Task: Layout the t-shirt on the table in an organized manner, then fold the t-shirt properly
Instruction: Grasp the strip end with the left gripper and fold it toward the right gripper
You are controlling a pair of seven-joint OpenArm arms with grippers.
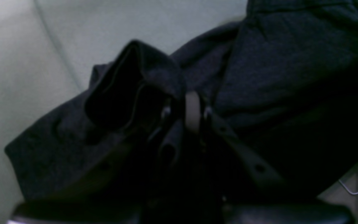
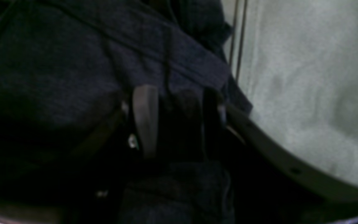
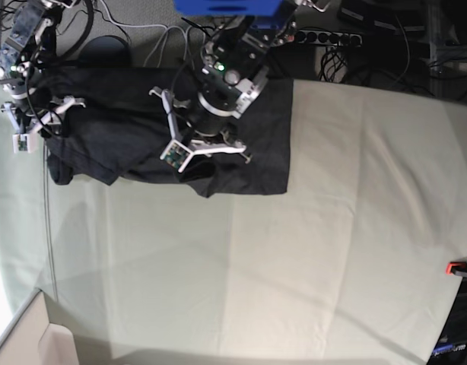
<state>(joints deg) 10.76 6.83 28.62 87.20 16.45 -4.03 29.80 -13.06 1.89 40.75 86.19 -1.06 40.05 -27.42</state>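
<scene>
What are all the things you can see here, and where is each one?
t-shirt: one, charcoal-black, bunched and creased at the far left part of the table, not yet spread flat.
table: one, pale grey-green cloth top with faint crease lines, fills most of the base view.
red clamp: one, red, at the table's right edge.
cables: several, grey and black, on the floor beyond the table's far edge.
power strip: one, black, on the floor beyond the far edge.
left gripper: one, black, jaws shut on a fold of the t-shirt.
right gripper: one, black, jaws part-way apart with t-shirt fabric between them.
</scene>
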